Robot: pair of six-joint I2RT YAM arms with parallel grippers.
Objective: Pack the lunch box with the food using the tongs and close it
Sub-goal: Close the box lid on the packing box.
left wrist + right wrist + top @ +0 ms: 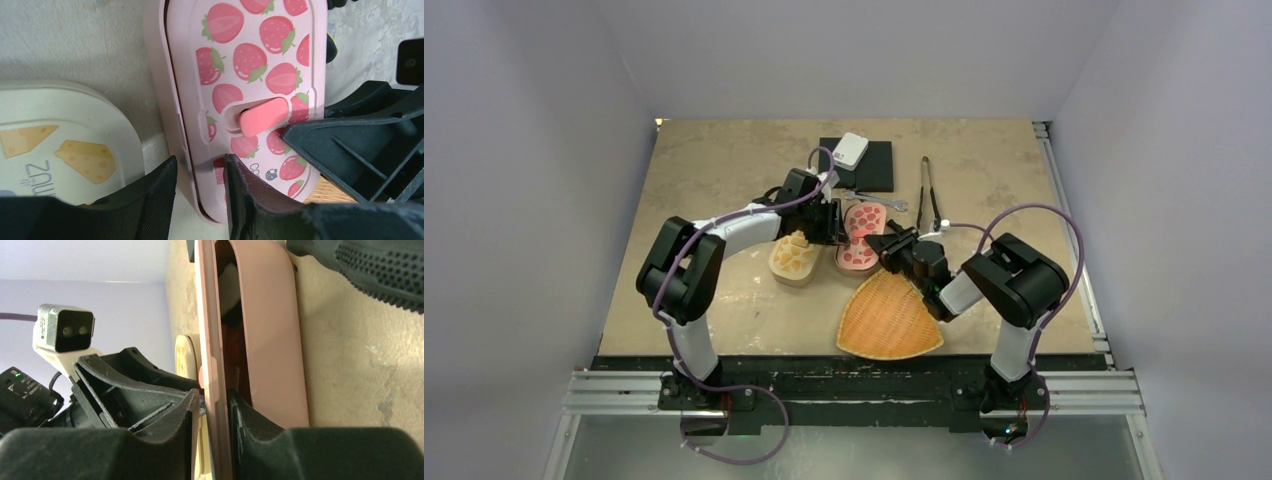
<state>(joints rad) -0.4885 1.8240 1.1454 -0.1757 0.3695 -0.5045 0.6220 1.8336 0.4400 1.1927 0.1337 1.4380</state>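
The pink strawberry lunch box (pixel 861 237) is lying in the middle of the table (pixel 724 170), between the two arms, with its near end touching the woven fan-shaped tray (pixel 889 318). Its lid (pixel 214 340) is standing slightly off the base (pixel 272 340), and the gap is showing dark and pale shapes inside that are too hidden to name. The right tool (pixel 212 400) is pinching the lid's thin rim, with one of its fingers (pixel 240 425) pressing on each face of that rim and the jaws only narrowly apart. The left tool (pixel 200 165) is standing about half open astride the box's side near a corner. One of its fingers (pixel 160 195) is outside the wall with a sliver of table showing between them, the other is lying over the strawberry print, and nothing is clamped. The pink latch (pixel 262 116) on the lid is sitting just beside the right tool's black frame. A cheese-print lunch box (pixel 65 145) is resting close to the left of the pink one. The tongs (pixel 927 190) are lying on the table beyond the right arm, apart from both tools. A silver wrench (pixel 876 201) is lying behind the box, near a black mat (pixel 879 170) carrying a white box (pixel 851 152).
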